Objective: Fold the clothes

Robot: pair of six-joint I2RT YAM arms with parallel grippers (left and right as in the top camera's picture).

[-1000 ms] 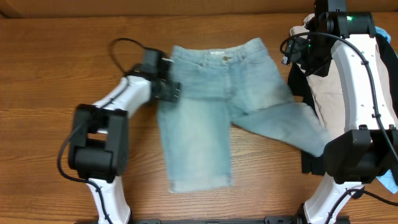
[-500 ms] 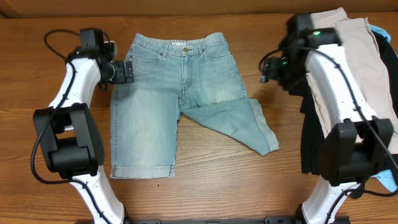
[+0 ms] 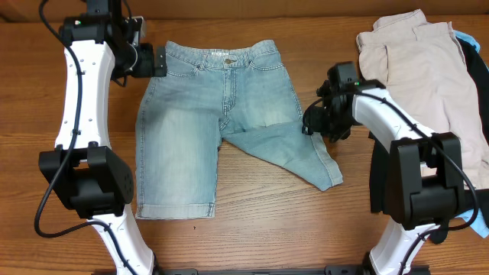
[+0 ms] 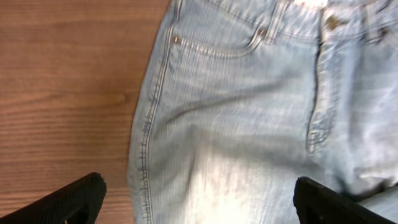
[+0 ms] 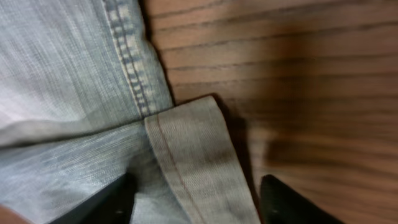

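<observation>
1. The denim shorts lie flat on the table, one leg skewed.
2. Your left gripper, at the waistband corner, and right gripper, over the turned hem, gape empty.
3. Expect heavy, limp denim; pinch the stitched hem.

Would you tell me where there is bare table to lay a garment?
Bare table lies at the front, between the denim shorts' straight leg and the right arm's base. Crowded at right: beige garment and black garment piled.
</observation>
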